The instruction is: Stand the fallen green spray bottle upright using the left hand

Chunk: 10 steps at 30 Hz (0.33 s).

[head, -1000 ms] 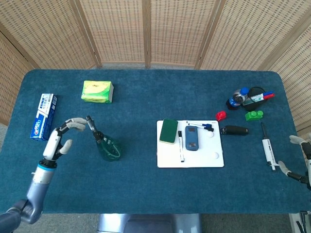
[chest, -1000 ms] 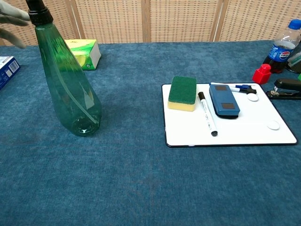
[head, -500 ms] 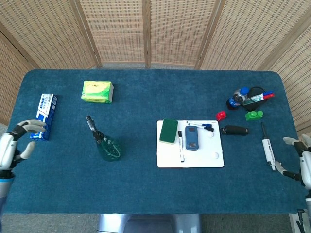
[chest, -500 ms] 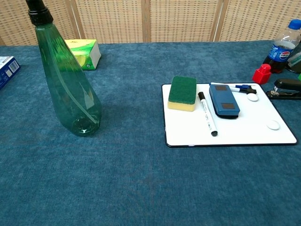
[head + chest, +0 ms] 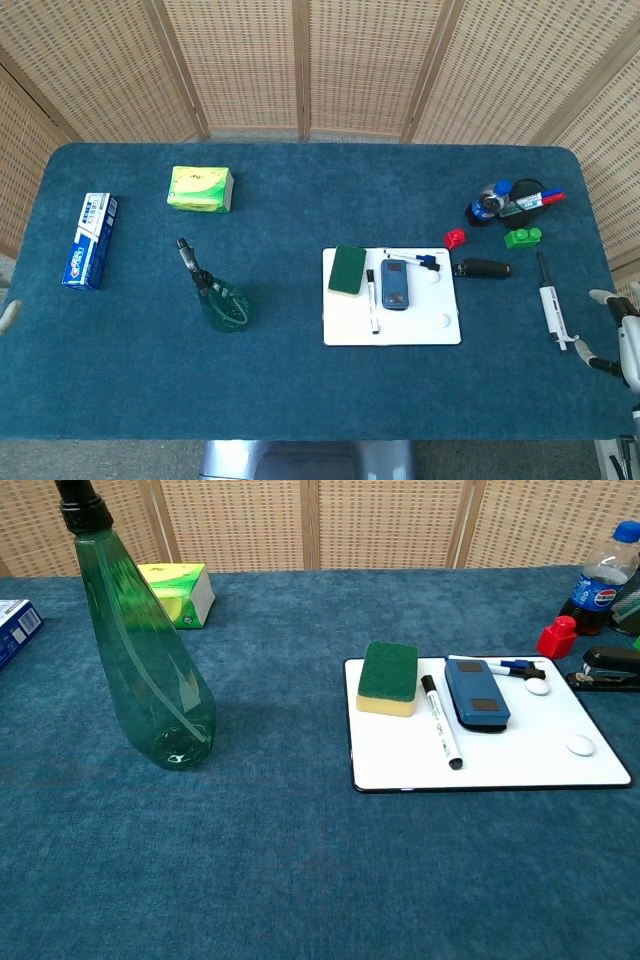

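The green spray bottle (image 5: 222, 303) stands upright on the blue table, left of centre, with its black nozzle on top. In the chest view the green spray bottle (image 5: 150, 670) rises tall at the left, and nothing touches it. Only a sliver of my left hand (image 5: 8, 316) shows at the left edge of the head view, far from the bottle and off the table; how its fingers lie is hidden. My right hand (image 5: 622, 335) sits at the right edge with fingers apart, holding nothing.
A toothpaste box (image 5: 89, 240) and a green tissue pack (image 5: 201, 188) lie at the left rear. A whiteboard (image 5: 390, 328) carries a sponge (image 5: 347, 270), marker and eraser. A stapler (image 5: 482, 268), small blocks, a drink bottle (image 5: 490, 203) and a white pipette (image 5: 550, 300) lie at the right.
My left hand has let go of the bottle's nozzle and drawn back leftward off the table, almost out of view. The bottle stays standing. The right hand barely shifted.
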{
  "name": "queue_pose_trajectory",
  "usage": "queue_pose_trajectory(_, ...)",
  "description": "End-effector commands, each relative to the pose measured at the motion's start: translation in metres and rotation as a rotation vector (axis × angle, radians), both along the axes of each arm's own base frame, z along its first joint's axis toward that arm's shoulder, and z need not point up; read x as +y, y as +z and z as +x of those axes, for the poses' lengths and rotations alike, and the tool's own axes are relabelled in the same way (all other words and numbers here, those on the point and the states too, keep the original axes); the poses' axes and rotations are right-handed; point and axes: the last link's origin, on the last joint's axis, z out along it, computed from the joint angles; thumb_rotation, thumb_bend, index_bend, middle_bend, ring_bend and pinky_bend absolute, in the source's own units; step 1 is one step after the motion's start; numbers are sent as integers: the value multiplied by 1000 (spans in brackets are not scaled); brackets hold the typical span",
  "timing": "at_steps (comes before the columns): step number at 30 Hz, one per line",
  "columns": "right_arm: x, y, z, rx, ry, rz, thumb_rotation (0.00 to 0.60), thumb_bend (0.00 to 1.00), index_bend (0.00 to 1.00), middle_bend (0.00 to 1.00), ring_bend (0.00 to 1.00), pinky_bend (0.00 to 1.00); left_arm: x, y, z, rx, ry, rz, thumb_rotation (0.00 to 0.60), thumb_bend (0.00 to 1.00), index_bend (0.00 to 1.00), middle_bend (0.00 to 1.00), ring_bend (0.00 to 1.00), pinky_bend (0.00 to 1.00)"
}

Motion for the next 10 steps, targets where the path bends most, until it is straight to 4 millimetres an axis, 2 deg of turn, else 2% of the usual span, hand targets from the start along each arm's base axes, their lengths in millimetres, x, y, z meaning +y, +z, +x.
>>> queue_pose_trajectory(1,1,1,-1,11,-6,-3,600,298,245,311,74,153,-10,5,-4,58,76,-21,110,334,356,313,244,346)
queue_pose_trajectory(10,1,-2,-4,0,-6,2,600,296,245,311,74,153,-10,-1,1,30,79,-3,114,334,363,322,241,340)
